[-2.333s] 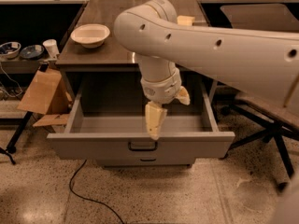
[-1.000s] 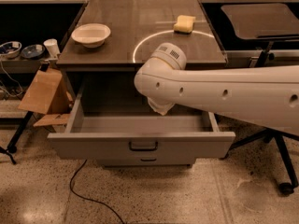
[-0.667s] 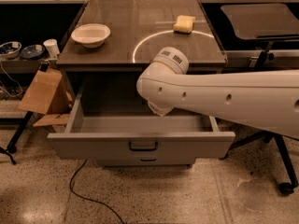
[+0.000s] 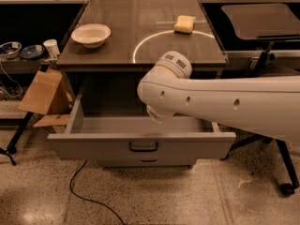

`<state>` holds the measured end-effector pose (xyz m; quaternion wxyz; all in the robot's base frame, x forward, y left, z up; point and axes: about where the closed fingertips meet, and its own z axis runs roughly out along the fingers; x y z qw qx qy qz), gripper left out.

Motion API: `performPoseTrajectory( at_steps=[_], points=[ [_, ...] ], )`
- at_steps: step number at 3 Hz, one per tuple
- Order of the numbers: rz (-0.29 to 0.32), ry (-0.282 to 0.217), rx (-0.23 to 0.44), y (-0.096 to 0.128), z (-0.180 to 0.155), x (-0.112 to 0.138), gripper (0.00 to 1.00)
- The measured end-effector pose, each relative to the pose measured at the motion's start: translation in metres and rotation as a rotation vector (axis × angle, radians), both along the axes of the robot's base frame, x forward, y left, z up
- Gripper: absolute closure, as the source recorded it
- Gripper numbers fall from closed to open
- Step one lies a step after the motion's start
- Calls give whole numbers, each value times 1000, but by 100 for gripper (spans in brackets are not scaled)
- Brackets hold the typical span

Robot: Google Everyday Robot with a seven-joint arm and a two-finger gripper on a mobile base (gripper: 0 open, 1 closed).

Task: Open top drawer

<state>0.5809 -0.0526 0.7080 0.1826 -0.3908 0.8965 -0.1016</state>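
Standing pulled out under the tabletop, the top drawer lies at 6 o'clock from the arm's rounded joint, with its front running 9 to 3 o'clock. The gripper hides behind that joint, so its state cannot be told.

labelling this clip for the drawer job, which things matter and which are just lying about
Job: top drawer, pulled out; its black handle; robot arm over it; gripper out of sight.
Lying about: white bowl and yellow sponge on the tabletop; cardboard box, left; floor cable.
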Motion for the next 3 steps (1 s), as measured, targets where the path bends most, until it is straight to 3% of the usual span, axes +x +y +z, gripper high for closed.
performPoseTrajectory(
  at_steps=[2,3],
  points=[
    [71,138,22,7,-7,-19,11],
    [88,162,31,8,-11,-20,0]
  ],
)
